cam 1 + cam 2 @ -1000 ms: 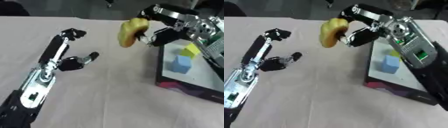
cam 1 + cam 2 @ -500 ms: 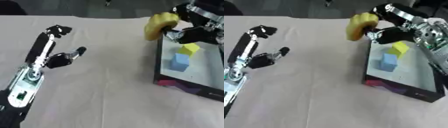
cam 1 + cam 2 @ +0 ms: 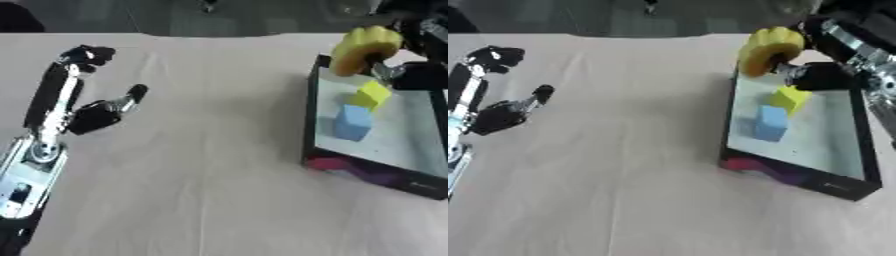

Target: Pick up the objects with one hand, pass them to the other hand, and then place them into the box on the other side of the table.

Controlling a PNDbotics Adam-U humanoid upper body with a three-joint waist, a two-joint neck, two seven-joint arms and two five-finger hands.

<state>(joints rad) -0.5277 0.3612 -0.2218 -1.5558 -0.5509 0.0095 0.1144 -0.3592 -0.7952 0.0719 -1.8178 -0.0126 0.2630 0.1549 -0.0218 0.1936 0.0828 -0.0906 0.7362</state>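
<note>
One desk (image 3: 210, 165) carries one black-rimmed box (image 3: 730, 125) on the right. Two hands show — the left hand (image 3: 83, 107) hovers open and empty above the desk, the right hand (image 3: 820, 55) grasps one yellow ridged object (image 3: 768, 50) over the box's far corner. Inside lie two blocks — one blue block (image 3: 353, 122), one yellow block (image 3: 372, 94), touching.
</note>
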